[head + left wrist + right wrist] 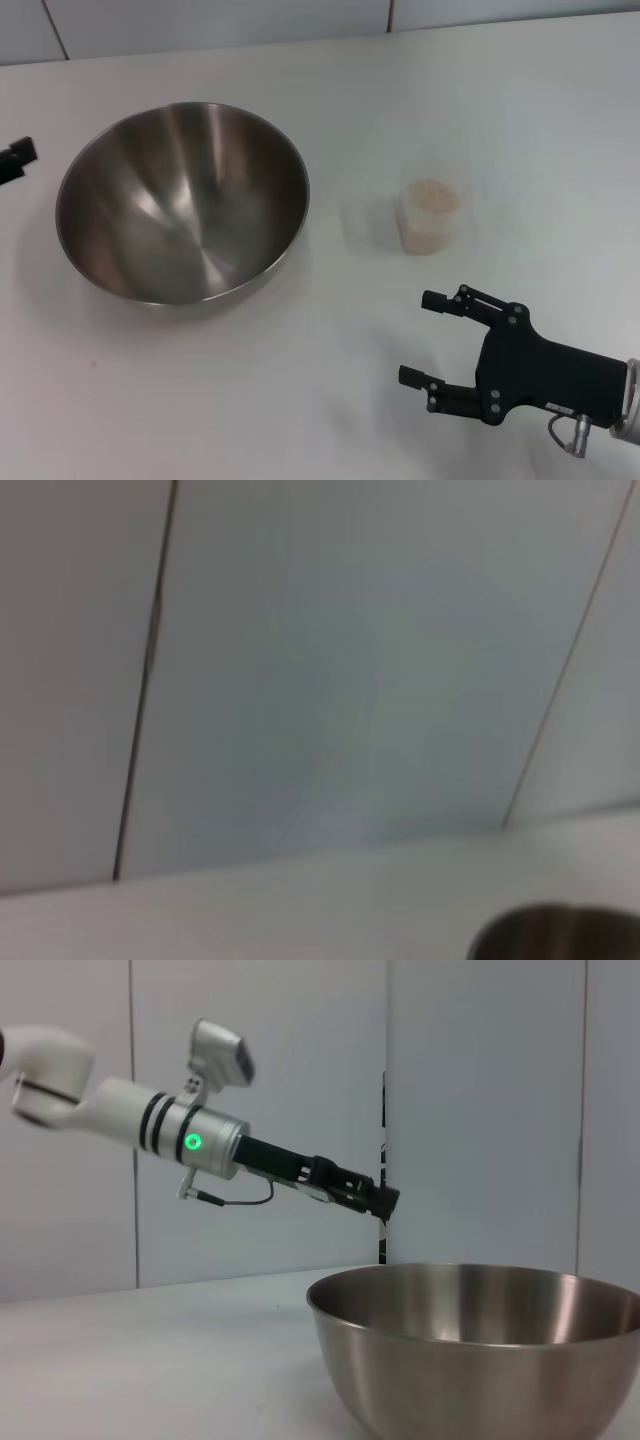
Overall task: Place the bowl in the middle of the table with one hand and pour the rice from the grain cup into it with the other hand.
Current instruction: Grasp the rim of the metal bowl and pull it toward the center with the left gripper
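The large steel bowl stands empty on the left part of the white table. It also shows in the right wrist view, and its rim shows in the left wrist view. The small clear grain cup stands upright to the bowl's right, full of rice. My right gripper is open and empty, near the table's front, a little in front of the cup. My left gripper is at the left edge beside the bowl, apart from it. It also shows in the right wrist view, above the bowl's far rim.
A grey panelled wall runs along the back of the table. The left arm's silver-white wrist with a green light reaches in above the table beyond the bowl.
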Tool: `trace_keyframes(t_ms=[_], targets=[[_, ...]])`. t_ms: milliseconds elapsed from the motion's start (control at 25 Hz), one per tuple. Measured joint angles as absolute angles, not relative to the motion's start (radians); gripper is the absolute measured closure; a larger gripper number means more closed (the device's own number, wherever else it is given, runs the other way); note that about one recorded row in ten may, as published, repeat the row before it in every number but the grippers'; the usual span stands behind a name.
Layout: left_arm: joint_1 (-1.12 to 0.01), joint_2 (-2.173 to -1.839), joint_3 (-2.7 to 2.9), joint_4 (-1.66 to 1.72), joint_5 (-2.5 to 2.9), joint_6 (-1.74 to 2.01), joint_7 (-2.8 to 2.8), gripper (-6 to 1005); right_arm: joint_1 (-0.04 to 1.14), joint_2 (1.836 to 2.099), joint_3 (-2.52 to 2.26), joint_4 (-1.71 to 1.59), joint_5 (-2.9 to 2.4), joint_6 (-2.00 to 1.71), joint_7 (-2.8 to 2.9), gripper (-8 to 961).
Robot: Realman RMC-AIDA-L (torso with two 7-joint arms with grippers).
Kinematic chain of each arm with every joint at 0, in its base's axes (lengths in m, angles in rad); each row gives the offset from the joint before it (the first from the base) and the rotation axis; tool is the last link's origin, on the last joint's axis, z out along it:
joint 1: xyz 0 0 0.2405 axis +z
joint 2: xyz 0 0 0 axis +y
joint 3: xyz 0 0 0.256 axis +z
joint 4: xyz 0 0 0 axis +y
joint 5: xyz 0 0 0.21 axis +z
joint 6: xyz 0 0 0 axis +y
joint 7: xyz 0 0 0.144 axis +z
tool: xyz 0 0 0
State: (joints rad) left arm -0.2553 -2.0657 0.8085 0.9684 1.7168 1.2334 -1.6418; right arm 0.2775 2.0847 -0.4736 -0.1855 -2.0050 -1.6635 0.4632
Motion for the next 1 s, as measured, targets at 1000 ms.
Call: trace_keyframes(t_ms=[1000], targets=[[-0.443, -2.069, 0.95, 1.015, 2.209, 1.206, -1.988, 240, 0.279, 2.085, -0.472, -0.189, -2.005, -1.661, 0.463, 139]])
